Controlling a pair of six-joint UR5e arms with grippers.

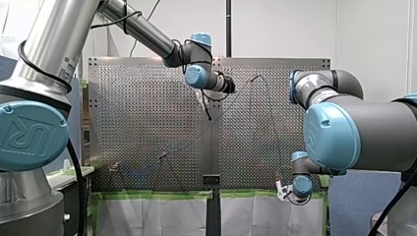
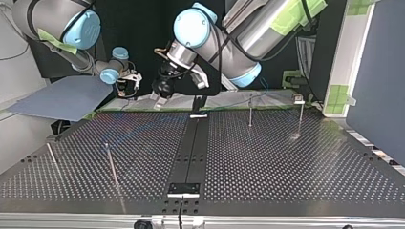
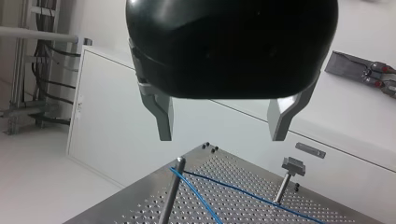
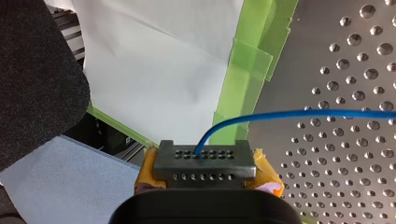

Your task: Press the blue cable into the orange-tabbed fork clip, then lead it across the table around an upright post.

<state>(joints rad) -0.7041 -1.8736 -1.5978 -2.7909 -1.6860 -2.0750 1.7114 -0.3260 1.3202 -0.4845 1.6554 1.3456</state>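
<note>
Right wrist view: my right gripper (image 4: 205, 158) holds a grey block on the blue cable (image 4: 303, 113), which runs out over the desk (image 4: 355, 154). It sits at the front view's lower right. My left gripper (image 3: 222, 135) hangs spread above the cable where it meets a post (image 3: 169, 196).

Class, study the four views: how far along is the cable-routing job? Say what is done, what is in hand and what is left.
Done, it seems: the blue cable already bends round an upright post. In hand: my right gripper holds the cable's grey block; my left gripper hangs open, empty. Left: the cable passes the clip below its head, apparently unseated.
</note>
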